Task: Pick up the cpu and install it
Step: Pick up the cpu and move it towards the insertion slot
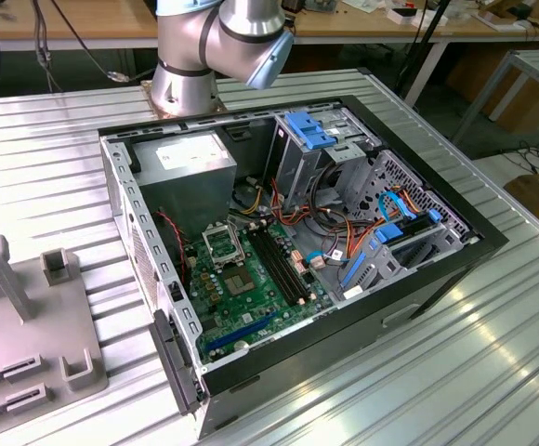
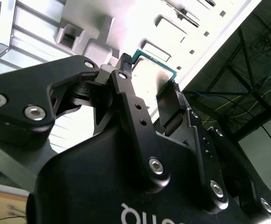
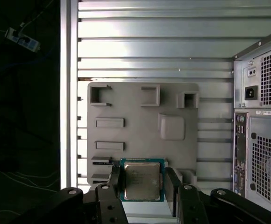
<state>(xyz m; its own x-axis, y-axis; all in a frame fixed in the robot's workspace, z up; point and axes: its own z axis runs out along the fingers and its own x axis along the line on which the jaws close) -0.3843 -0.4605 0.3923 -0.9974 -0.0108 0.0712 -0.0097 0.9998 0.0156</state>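
Small flat square cpu, teal-edged, dull grey centre: clamped at two edges by the black tool, aloft over the grey moulded tray on the ribbed metal worktop. Risk: thin edge grip may slip, tilting or dropping it.

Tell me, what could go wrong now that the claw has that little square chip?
1. The gripper holds the cpu by just two edges, well above the grey tray; a slip would likely drop it.
2. The socket lies deep in the open computer case, next to the power-supply box and loose cables; a slightly tilted or off-centre placement might damage it.
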